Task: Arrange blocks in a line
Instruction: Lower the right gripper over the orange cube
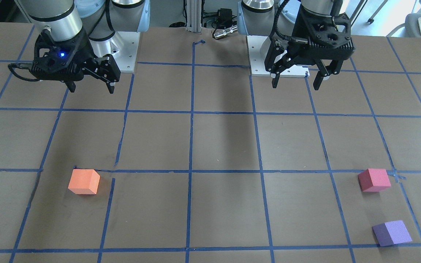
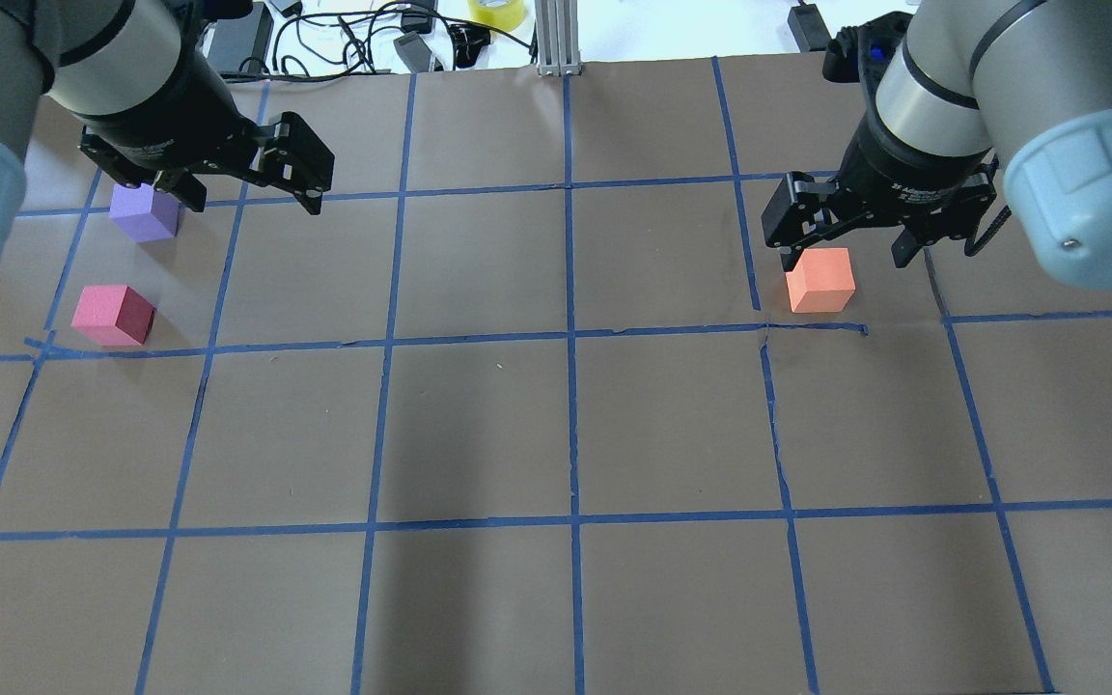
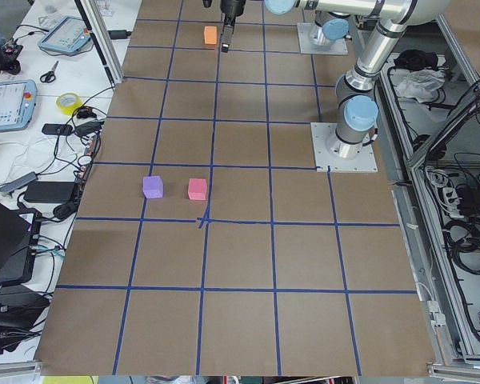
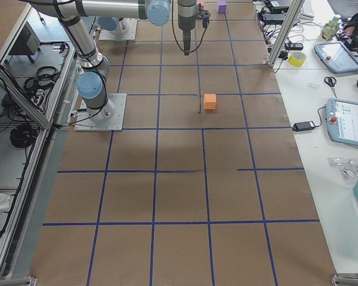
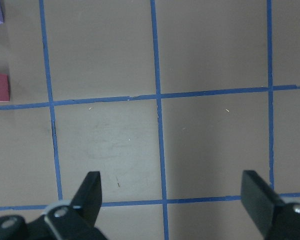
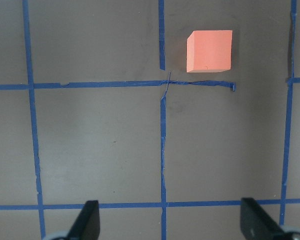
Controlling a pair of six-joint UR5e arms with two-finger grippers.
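The orange block (image 1: 83,181) lies alone on the brown table; it also shows in the overhead view (image 2: 820,281) and the right wrist view (image 6: 210,51). The pinkish-red block (image 1: 374,179) and the purple block (image 1: 392,232) lie close together but apart, also seen in the overhead view as pinkish-red (image 2: 114,315) and purple (image 2: 143,212). My left gripper (image 1: 295,86) is open and empty, raised above the table, well back from these two. My right gripper (image 1: 92,89) is open and empty, raised, back from the orange block.
Blue tape lines (image 2: 570,338) form a grid on the table. The arm bases (image 1: 122,51) stand at the robot's edge. Cables, tablets and a yellow tape roll (image 2: 496,12) lie on the bench beyond the far edge.
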